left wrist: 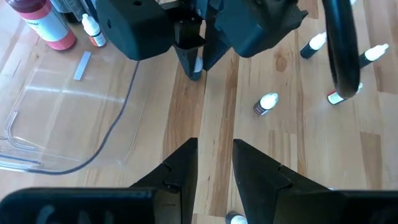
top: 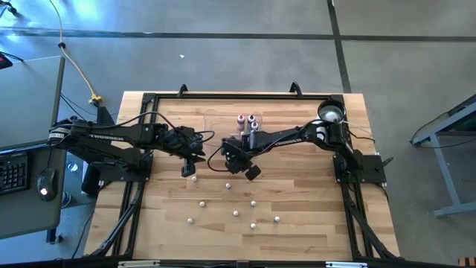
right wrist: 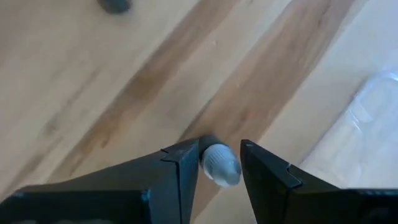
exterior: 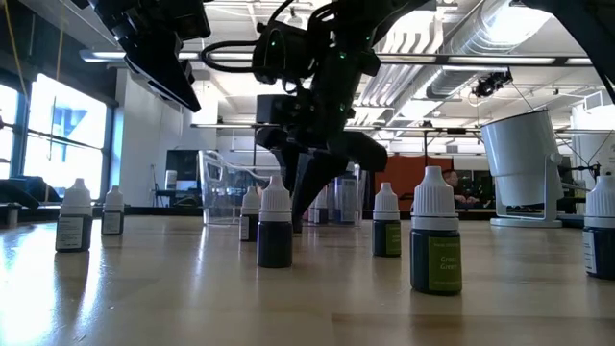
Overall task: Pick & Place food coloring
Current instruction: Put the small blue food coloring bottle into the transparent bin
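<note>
**Right hand gripping one small bottle near the tray**

The right hand is closing on a food coloring bottle, its whitish cap sitting between the two dark fingers just above the wooden desk. In the high view this hand is hanging near the middle of the desk, just in front of the clear plastic tray, where a few larger bottles are standing.

The left hand is hovering just beside it, fingers slightly parted and gripping nothing, with bare wood showing in the gap. A tiny bottle is standing on the desk between the two hands, and two more are standing farther off.

The other food coloring bottles are standing scattered across the front half of the desk, well apart from each other. In the low view several are standing upright, a green-labelled one closest to the camera. A white cup-like object is sitting at the far right corner.
</note>
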Controlling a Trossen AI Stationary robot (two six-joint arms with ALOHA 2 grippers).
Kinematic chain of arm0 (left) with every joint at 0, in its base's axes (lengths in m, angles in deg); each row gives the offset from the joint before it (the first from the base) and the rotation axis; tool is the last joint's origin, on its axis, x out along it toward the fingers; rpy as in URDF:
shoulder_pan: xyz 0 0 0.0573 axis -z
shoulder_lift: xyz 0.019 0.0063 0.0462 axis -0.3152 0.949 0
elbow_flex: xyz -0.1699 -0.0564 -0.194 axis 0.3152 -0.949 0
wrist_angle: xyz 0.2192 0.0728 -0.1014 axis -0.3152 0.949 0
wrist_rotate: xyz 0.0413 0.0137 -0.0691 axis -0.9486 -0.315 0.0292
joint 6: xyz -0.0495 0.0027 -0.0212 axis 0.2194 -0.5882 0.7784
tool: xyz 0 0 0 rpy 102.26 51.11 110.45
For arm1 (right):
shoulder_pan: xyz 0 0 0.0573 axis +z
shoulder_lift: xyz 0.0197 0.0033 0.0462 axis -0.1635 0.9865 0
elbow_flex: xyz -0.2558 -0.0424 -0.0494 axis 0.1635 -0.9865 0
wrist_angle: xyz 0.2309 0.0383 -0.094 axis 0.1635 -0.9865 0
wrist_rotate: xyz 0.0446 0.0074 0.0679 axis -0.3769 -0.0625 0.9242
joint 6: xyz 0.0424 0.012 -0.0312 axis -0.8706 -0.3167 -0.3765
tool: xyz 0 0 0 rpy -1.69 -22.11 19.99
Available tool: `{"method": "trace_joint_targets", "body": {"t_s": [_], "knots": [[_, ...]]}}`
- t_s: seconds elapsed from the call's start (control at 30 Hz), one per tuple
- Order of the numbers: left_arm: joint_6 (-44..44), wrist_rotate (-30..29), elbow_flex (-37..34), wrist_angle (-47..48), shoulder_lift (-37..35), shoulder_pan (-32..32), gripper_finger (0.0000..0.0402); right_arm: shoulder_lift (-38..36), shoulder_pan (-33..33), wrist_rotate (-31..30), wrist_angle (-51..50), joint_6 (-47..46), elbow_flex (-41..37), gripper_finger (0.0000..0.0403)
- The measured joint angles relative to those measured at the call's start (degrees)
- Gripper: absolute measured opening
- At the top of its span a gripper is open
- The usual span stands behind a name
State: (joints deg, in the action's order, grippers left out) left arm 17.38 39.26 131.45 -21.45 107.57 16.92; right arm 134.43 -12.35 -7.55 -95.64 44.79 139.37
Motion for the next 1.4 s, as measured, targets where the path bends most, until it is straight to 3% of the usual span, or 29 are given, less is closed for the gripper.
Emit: {"method": "trace_joint_targets", "body": {"t_s": [0.23, 0.53, 1.4], "knots": [[0.0, 0.0, 0.0, 0.0, 0.0, 0.0, 0.0099, 0.0, 0.0, -2.4, -2.0, 0.0, 0.0, 0.0110], [0.0, 0.0, 0.0, 0.0, 0.0, 0.0, 0.0099, -0.1, 0.0, -2.6, -1.6, -0.2, 0.0, 0.0078], [0.0, 0.0, 0.0, 0.0, 0.0, 0.0, 0.0099, -0.3, 0.0, 0.6, -0.2, -3.5, 0.0, 0.0101]]}}
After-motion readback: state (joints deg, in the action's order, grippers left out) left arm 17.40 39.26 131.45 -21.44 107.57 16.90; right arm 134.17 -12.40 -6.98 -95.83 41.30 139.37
